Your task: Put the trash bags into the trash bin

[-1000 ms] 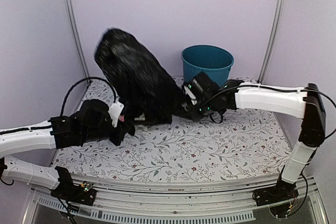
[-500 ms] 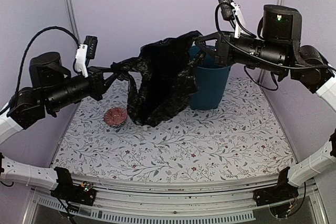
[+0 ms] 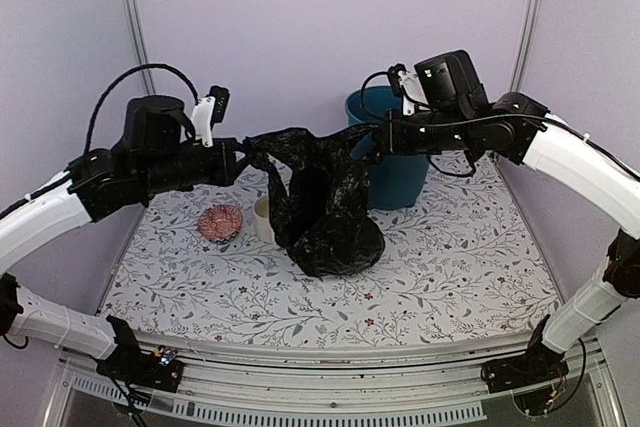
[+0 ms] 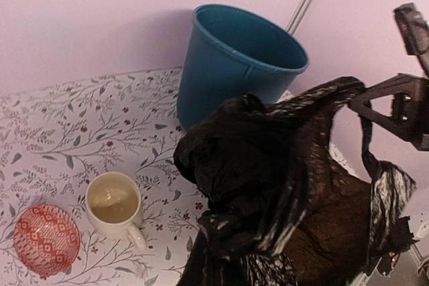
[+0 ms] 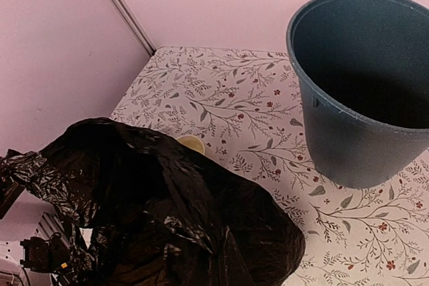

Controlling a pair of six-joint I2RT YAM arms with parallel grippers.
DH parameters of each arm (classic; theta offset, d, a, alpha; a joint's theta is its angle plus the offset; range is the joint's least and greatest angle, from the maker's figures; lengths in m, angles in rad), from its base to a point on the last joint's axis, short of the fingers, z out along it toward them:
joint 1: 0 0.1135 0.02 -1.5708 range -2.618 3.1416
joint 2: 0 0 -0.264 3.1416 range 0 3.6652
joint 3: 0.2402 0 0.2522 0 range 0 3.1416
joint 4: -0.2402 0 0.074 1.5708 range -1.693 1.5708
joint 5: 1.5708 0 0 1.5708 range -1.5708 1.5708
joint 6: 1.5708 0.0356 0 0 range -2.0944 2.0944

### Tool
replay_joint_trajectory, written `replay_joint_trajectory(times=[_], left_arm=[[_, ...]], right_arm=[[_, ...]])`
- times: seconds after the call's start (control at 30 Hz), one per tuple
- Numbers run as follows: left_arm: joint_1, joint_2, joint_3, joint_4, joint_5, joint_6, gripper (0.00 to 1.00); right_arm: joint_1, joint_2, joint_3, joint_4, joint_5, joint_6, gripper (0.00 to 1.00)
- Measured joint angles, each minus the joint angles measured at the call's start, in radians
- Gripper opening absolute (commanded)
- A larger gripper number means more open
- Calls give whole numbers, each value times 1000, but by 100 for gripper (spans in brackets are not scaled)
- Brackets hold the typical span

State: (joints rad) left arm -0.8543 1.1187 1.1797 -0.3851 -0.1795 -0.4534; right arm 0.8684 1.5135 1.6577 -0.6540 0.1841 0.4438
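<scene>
My left hand (image 3: 243, 154) and right hand (image 3: 374, 141), both pinched tight on the upper edge of the black trash bag (image 3: 325, 207), hold it stretched between them above the floral surface (image 3: 460, 267). The bag's belly sags down just in front of the teal trash bin (image 3: 405, 185), outside it. A cream mug (image 3: 263, 219) and a red bowl (image 3: 220, 222) stand on its left.

Cream mug (image 3: 262, 219) half behind the black bag (image 3: 335, 232), top view
</scene>
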Motion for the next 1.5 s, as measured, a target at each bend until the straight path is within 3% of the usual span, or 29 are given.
replay_joint_trajectory(times=[0.17, 0.23, 0.37, 0.43, 0.53, 0.63, 0.7, 0.8, 0.9, 1.0, 1.1, 1.2, 1.33, 1.5], left_arm=[[144, 175, 85, -26, 66, -19, 0], [185, 272, 253, -87, 80, 12, 0], [223, 369, 594, -130, 73, 93, 0], [223, 363, 726, -128, 79, 135, 0], [193, 297, 846, -70, 108, 218, 0], [110, 156, 777, 50, 151, 318, 0], [76, 36, 616, 128, 196, 364, 0], [72, -105, 243, 260, 180, 379, 0], [66, -60, -180, 256, 168, 336, 0], [26, 69, -406, 81, 165, 277, 0], [-61, -55, -395, -21, 138, 240, 0], [-87, -179, -184, 23, 104, 236, 0], [-86, -206, 3, 101, 84, 248, 0], [-86, -146, 30, 102, 76, 249, 0]], right_arm=[[-83, 147, 121, -31, -11, 10, 1], [-129, 233, 243, -51, -19, 12, 1], [-175, 406, 655, -98, -34, -27, 1], [-164, 413, 791, -76, -34, -78, 1], [-54, 274, 741, 47, -14, -211, 1], [129, 67, 512, 204, 10, -385, 1], [229, -47, 345, 284, 21, -487, 1], [209, -164, 41, 424, 164, -578, 1], [142, -117, -219, 427, 275, -571, 1], [124, 42, -339, 263, 293, -496, 1], [156, 56, -373, 98, 241, -431, 1], [209, -83, -343, 103, 153, -407, 1], [232, -223, -142, 166, 97, -383, 1], [222, -222, 56, 245, 110, -381, 1]])
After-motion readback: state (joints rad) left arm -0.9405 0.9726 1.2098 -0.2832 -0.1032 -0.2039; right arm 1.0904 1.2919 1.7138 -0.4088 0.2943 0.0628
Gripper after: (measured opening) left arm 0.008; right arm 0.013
